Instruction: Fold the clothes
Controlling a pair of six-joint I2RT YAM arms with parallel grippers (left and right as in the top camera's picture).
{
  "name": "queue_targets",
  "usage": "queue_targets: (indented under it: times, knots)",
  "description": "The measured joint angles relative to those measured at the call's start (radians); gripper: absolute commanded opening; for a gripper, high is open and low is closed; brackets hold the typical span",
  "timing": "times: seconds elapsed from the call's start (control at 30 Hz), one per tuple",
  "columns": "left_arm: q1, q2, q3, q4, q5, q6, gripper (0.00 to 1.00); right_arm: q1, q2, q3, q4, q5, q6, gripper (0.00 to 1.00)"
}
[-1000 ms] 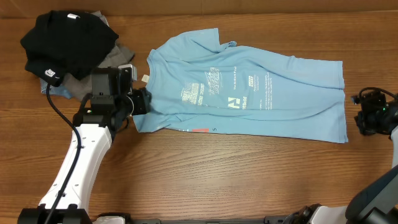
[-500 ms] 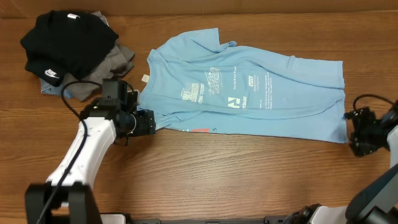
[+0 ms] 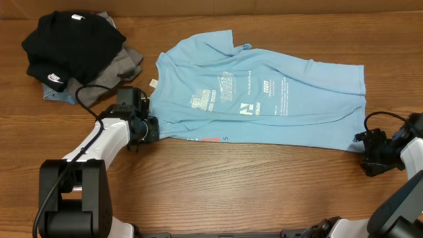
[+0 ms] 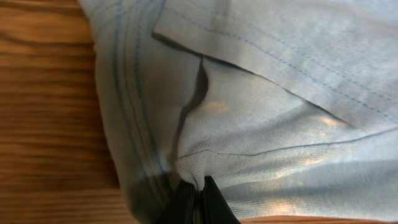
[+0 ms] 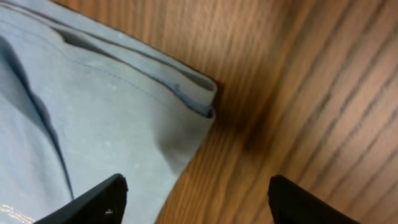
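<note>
Right gripper (image 5: 197, 188) has slid to a t-shirt (image 3: 284, 109) corner — jaws wide, empty. Left gripper (image 4: 198, 198) pinches the shirt's edge, clamped tight.

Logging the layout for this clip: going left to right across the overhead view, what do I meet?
First the black garment → left pincer → light blue t-shirt, whose edge that pincer pinches → right pincer, open.

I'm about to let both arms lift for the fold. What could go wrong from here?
The left gripper pinches only a small bunch of the light sky-blue cotton t-shirt at its fingertips; it may slip on lifting. The right gripper is open, with the shirt's corner ahead of its fingers, so closing now might catch little cloth, leaving an uneven lift.
</note>
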State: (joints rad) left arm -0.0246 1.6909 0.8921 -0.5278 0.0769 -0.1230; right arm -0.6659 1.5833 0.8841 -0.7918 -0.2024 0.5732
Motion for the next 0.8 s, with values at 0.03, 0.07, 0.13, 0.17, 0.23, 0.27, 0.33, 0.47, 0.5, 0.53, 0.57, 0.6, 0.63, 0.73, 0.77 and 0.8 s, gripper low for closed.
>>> queue_targets:
  times: [0.03, 0.07, 0.13, 0.17, 0.23, 0.27, 0.33, 0.47, 0.5, 0.53, 0.57, 0.6, 0.63, 0.73, 0.77, 0.8]
  knots:
    - [0.007, 0.000, 0.003, -0.007, -0.006, 0.000, 0.04, 0.001, 0.000, -0.001, -0.013, -0.004, -0.007, 0.73]
    - [0.019, 0.000, 0.010, -0.018, -0.012, 0.000, 0.04, 0.004, 0.000, -0.003, -0.020, -0.012, -0.021, 0.73]
    - [0.053, 0.000, 0.031, -0.033, -0.020, 0.000, 0.04, 0.019, 0.000, -0.015, -0.019, -0.028, -0.049, 0.73]
    - [0.073, 0.000, 0.042, -0.033, -0.022, 0.000, 0.04, 0.030, 0.000, -0.022, -0.010, -0.033, -0.058, 0.73]
    - [0.103, -0.002, 0.058, -0.032, -0.023, 0.000, 0.04, 0.061, 0.000, -0.040, 0.027, -0.044, -0.076, 0.73]
    - [0.116, -0.005, 0.063, -0.033, -0.023, 0.000, 0.04, 0.076, 0.000, -0.047, 0.038, -0.046, -0.079, 0.74]
    - [0.132, -0.011, 0.065, -0.035, -0.029, 0.000, 0.04, 0.117, 0.000, -0.067, 0.072, -0.053, -0.093, 0.73]
    - [0.131, -0.012, 0.065, -0.053, -0.030, 0.000, 0.04, 0.196, -0.002, -0.090, 0.115, -0.047, -0.114, 0.54]
    - [0.131, -0.013, 0.065, -0.056, -0.030, 0.000, 0.04, 0.207, -0.002, -0.093, 0.117, -0.045, -0.119, 0.45]
    - [0.131, -0.013, 0.065, -0.060, -0.030, 0.000, 0.04, 0.220, -0.002, -0.098, 0.114, -0.044, -0.117, 0.36]
    - [0.132, -0.013, 0.065, -0.066, -0.031, 0.000, 0.04, 0.229, -0.002, -0.102, 0.104, -0.039, -0.111, 0.29]
    - [0.132, -0.013, 0.065, -0.072, -0.032, 0.000, 0.04, 0.233, -0.001, -0.106, 0.088, -0.035, -0.108, 0.22]
    - [0.132, -0.013, 0.065, -0.079, -0.034, 0.000, 0.04, 0.235, -0.001, -0.110, 0.067, -0.026, -0.107, 0.17]
    - [0.139, -0.013, 0.066, -0.099, -0.037, 0.000, 0.04, 0.228, -0.002, -0.111, -0.005, 0.010, -0.077, 0.12]
    - [0.143, -0.013, 0.066, -0.110, -0.039, 0.000, 0.04, 0.227, -0.002, -0.110, -0.023, 0.020, -0.072, 0.11]
    - [0.148, -0.013, 0.067, -0.129, -0.045, -0.004, 0.04, 0.222, -0.002, -0.108, -0.066, 0.041, -0.057, 0.12]
